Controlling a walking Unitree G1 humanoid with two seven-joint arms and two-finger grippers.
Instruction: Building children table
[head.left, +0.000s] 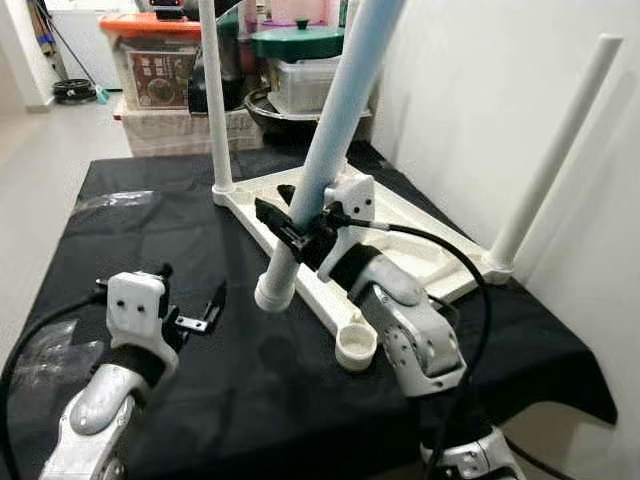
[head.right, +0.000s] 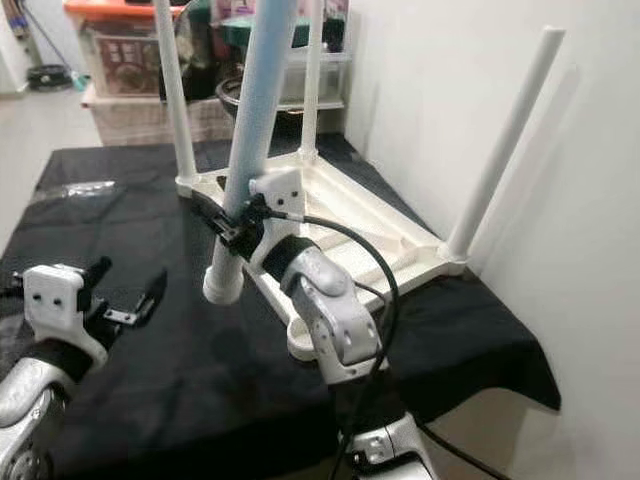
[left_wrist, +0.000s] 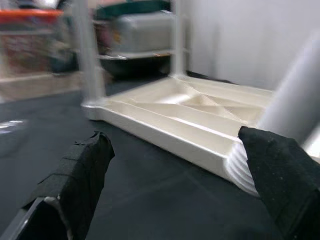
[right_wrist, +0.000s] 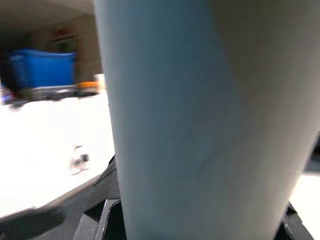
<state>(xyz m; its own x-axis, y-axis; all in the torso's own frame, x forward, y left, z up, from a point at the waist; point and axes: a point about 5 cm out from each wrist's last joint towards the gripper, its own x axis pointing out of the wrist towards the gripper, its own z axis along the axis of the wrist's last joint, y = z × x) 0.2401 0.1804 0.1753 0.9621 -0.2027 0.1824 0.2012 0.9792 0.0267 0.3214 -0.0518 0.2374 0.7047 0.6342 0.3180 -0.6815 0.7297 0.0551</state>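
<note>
The right arm reaches forward from the lower right of the frame, elbow bent, its wrist angled up toward the centre. Its right end effector (head.left: 297, 226) is clenched around a pale blue table leg (head.left: 335, 130) that slants from the top of the frame down to a white ribbed end (head.left: 272, 292) just above the black cloth (head.left: 150, 230). In the right wrist view that leg (right_wrist: 200, 115) stands close before the lens, with black fingers (right_wrist: 102, 200) at either side of it.

The left arm rises from the lower left corner, its left end effector (head.left: 190, 305) released, fingers spread and hovering low over the cloth, near the leg's ribbed end. The left wrist view looks between the two spread fingers (left_wrist: 75, 180) at the tabletop's underside.

The white children's tabletop (head.left: 400, 225) lies upside down at the centre right, with white legs (head.left: 216, 100) already standing upright in its corners and an empty socket (head.left: 356, 347) at the near corner. Storage boxes (head.left: 155, 60) are stacked in the upper left.
</note>
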